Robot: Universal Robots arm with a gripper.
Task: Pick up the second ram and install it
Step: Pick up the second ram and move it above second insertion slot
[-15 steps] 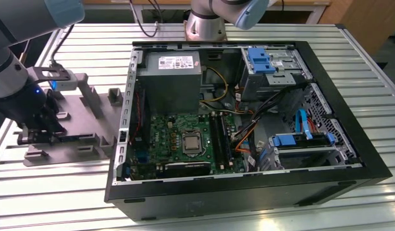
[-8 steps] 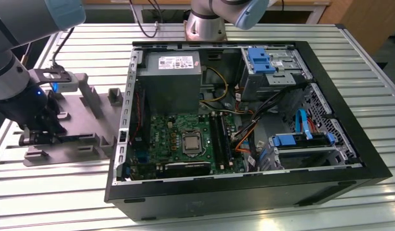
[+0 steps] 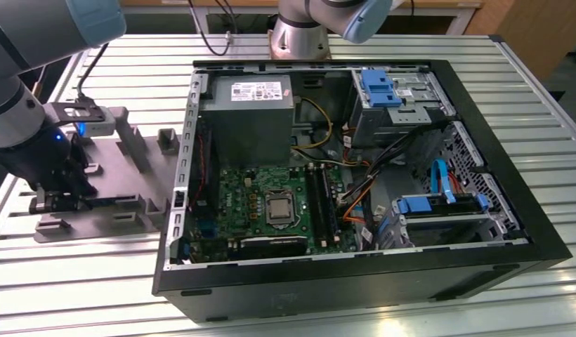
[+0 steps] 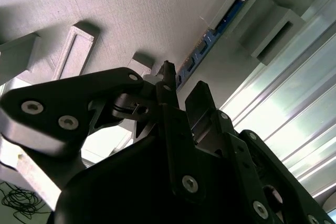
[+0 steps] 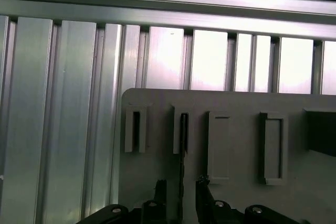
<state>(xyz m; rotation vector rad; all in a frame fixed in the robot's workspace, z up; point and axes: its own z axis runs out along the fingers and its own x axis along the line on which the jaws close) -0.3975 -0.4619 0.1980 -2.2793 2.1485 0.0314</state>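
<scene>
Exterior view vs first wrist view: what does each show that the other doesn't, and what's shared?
Exterior, not first wrist: the open PC case with its motherboard, and the arm.
First wrist, not exterior: the ram standing edge-on in the fixture, passing between the fingers with a gap on each side.
Both: the gripper, the grey fixture and the slatted table.
</scene>
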